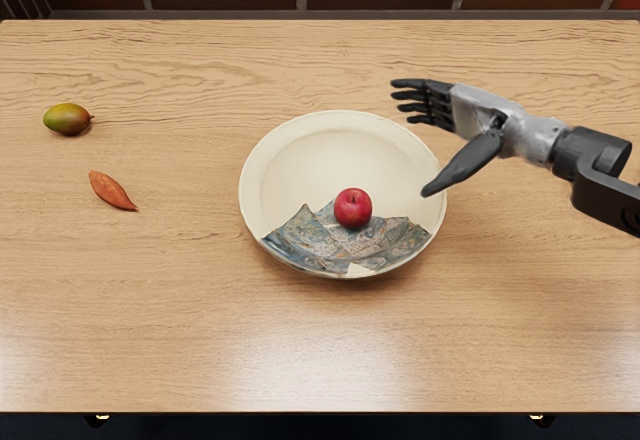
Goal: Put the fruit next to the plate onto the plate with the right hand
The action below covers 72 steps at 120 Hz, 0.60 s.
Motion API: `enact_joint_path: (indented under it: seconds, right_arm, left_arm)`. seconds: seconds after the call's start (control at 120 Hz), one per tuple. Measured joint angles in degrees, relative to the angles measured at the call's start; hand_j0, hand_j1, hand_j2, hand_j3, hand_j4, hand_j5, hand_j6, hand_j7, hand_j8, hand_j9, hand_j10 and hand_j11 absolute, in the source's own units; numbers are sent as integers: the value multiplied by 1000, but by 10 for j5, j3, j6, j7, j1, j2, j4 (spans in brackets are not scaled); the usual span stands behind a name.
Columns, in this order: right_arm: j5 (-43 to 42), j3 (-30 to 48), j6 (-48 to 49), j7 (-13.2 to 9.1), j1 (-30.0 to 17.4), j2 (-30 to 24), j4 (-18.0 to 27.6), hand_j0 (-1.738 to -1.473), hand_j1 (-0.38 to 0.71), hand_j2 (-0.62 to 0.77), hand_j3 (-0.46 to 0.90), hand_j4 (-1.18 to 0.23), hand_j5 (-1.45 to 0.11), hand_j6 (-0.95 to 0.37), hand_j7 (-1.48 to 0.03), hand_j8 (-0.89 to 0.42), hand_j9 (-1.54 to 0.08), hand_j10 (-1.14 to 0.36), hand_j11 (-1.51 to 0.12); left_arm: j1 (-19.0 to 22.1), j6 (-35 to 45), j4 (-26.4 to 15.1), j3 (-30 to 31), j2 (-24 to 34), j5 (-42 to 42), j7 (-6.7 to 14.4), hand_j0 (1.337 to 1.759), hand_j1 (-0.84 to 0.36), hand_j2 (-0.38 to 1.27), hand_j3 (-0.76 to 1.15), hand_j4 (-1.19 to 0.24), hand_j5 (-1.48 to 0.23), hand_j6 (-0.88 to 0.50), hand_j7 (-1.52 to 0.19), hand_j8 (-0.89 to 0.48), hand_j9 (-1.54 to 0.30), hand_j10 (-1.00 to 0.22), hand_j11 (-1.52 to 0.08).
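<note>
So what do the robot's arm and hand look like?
Only the right arm shows: a chunky black forearm with a silver-grey wrist section. The right hand has a silver palm and five slim black fingers. No cables or markings are visible.

Mango and sweet potato, far left

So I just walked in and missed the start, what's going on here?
The robot's right hand hovers open over the right rim of the plate, holding nothing. A red apple sits on the plate, apart from the hand. A mango and a reddish pointed item lie on the table far to the left. The left arm is out of view.
</note>
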Motion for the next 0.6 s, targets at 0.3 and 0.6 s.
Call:
enact_joint_path:
  seconds: [0.3, 0.6]
  right_arm:
    - [116, -5, 156, 1, -14, -175, 0, -1658, -289, -7, 0, -54, -68, -54, -68, -54, -68, -54, -68]
    - [126, -6, 174, -1, -22, -202, -2, -1658, -303, -5, 0, -43, -54, -44, -54, -43, -54, -43, -54]
  left_arm:
    - [-1, -1, -9, 0, 0, 1, 0, 1658, 69, 47, 0, -233, -303, -233, -303, -233, -303, -233, -303]
    - [1, -1, -10, 1, 0, 0, 0, 1658, 69, 47, 0, -233, -303, -233, -303, -233, -303, -233, -303]
